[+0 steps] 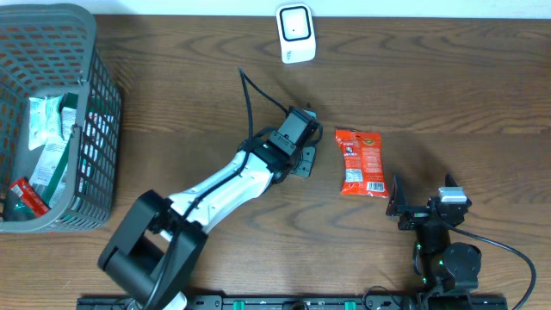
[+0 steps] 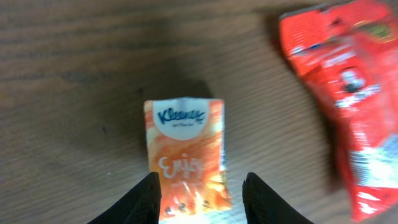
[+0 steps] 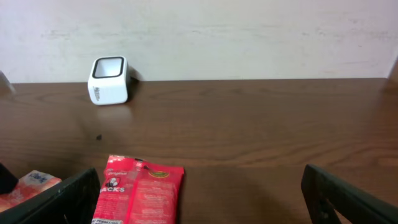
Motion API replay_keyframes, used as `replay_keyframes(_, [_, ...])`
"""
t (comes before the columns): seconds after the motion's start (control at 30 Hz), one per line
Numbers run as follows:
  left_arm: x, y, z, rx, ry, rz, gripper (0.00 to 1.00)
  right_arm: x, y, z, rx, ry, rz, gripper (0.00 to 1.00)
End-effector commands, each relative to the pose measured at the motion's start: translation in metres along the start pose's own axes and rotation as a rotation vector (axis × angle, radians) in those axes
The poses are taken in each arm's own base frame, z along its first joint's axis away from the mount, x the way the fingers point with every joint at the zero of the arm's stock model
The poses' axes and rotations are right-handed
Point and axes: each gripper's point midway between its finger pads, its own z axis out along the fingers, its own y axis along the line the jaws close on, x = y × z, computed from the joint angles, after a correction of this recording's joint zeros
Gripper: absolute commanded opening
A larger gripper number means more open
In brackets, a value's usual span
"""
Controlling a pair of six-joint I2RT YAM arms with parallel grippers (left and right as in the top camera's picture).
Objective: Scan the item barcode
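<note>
So the bench [image 1: 448, 86] is dark brown wood with a strong grain running lengthwise, and it butts up against a pale wall at the far edge. Four things are sitting right on it. A grey plastic mesh basket [image 1: 99, 103] takes up the left end. A little white scanner [image 1: 295, 32] stands at the far edge, roughly in the middle, right by the wall. A red snack packet [image 1: 362, 162] lies flat a bit right of centre, long side pointing away from the near edge. Just to its left is an orange Kleenex tissue pack [image 2: 186, 155], also flat, with bare wood between the two.
</note>
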Motion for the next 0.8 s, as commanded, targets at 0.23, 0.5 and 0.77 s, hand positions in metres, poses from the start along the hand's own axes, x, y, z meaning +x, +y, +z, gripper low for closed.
replay_keyframes(0.23, [-0.002, 0.011, 0.019, -0.055, -0.005, 0.015, 0.37, 0.0, -0.003, 0.0, 0.017, -0.002, 0.017, 0.99])
replay_keyframes(0.5, [0.014, 0.02, 0.031, -0.087, 0.04, 0.018, 0.37, 0.0, -0.003, 0.0, 0.017, -0.002, 0.017, 0.99])
replay_keyframes(0.77, [-0.034, 0.003, -0.013, -0.035, -0.11, 0.053, 0.46, 0.0, -0.003, 0.0, 0.017, -0.002, 0.017, 0.99])
